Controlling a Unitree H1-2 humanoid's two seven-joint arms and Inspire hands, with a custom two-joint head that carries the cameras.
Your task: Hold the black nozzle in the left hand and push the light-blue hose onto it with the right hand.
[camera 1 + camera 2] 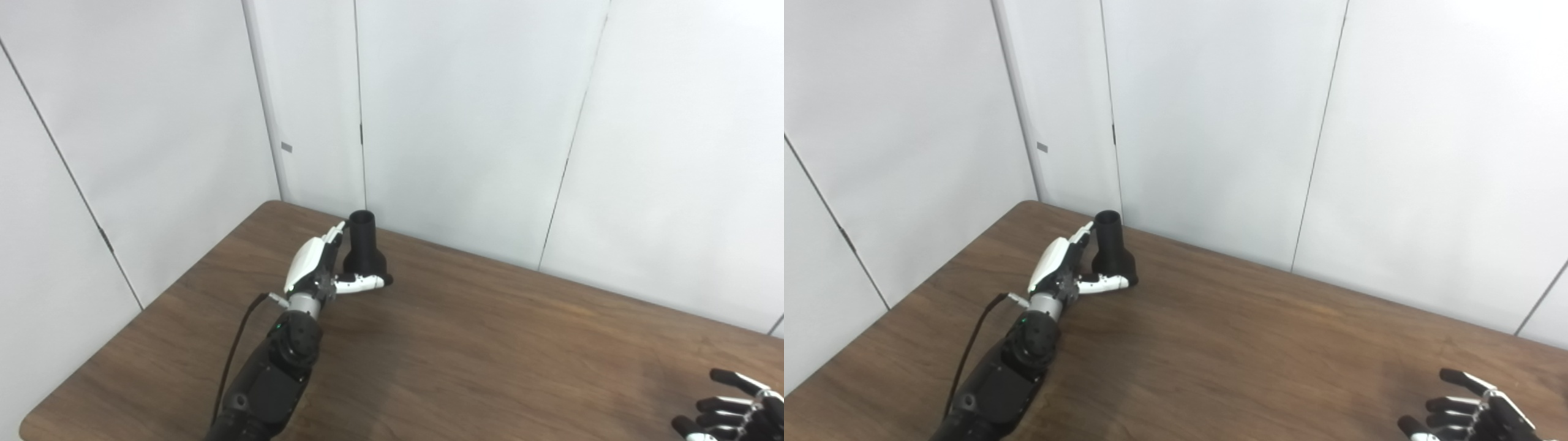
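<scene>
The black nozzle (pixel 364 244) stands upright on the wooden table (pixel 490 349) near its far left corner, narrow end up. It also shows in the right eye view (pixel 1112 248). My left hand (pixel 318 266) wraps around it: the thumb lies across the front of the wide base and the fingers reach up behind the neck. My right hand (pixel 732 410) is at the bottom right edge, low over the table, fingers spread and holding nothing. No light-blue hose is in view.
White wall panels (pixel 465 122) stand close behind the table's far edge and along its left side. A black cable (pixel 236 349) runs along my left forearm.
</scene>
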